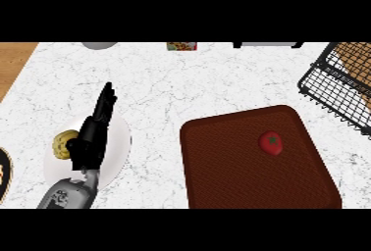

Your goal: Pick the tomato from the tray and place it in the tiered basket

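With left hand (92, 132) fingers straight and unladen at nine o'clock, the round tomato (272, 142) is judged liable to roll across the tray (239, 171) if nudged before being enclosed.

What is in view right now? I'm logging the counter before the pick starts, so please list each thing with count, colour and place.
tomato: one, red with a green stem, on the tray, right of its middle
tray: one, dark brown, lower right of the counter
tiered basket: one, black wire, at the right edge, partly cut off
plate: one, white, lower left, partly under the left hand
yellowish food item: one, on the plate's left side; kind unclear
counter: one, white marble, wooden surface beyond its upper left corner
small objects at the top edge: three, grey, red-patterned and dark, cut off, unidentifiable
dark round object: one, left edge, mostly cut off
left hand: one, black, fingers straight, over the plate
right hand: not in view
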You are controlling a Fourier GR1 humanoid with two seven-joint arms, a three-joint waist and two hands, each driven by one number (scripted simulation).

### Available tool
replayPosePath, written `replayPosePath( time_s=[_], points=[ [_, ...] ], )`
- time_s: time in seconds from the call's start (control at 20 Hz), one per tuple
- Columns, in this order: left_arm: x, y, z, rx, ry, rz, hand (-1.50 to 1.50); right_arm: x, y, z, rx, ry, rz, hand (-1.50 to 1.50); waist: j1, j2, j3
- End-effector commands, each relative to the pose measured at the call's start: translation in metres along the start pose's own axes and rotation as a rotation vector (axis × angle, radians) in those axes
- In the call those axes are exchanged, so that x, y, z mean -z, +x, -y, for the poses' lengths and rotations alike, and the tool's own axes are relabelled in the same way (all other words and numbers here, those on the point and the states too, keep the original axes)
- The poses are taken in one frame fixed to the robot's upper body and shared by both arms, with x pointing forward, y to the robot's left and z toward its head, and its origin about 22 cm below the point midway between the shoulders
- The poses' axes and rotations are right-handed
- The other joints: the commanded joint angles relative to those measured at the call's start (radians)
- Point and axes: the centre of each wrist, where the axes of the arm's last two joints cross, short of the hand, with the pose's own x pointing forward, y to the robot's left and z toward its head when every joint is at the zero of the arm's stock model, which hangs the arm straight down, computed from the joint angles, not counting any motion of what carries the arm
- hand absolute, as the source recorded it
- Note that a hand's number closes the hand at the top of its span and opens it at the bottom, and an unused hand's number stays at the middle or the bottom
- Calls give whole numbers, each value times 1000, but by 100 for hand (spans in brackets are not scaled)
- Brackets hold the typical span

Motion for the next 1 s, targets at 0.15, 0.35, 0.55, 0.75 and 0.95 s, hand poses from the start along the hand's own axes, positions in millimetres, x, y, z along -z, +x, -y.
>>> replayPosePath(
  time_s=[0.15,0.35,0.55,0.75,0.95],
  points=[
    [-3,-9,-5,1,24,-2,0,14,11,-11,-59,85,-68,-150,-2,-1,1],
    [17,-14,-12,-3,10,1,0,15,31,-14,-90,144,-120,-150,-6,0,1],
    [-3,-10,3,14,17,2,0,14,31,-26,-113,160,-170,-150,-3,-1,1],
    [-10,-7,7,-3,9,-9,0,26,-6,-29,-139,145,-205,-150,-1,-1,2],
    [-12,-12,9,11,-4,-1,0,17,17,-32,-194,140,-212,-150,-3,-1,1]
  ],
)
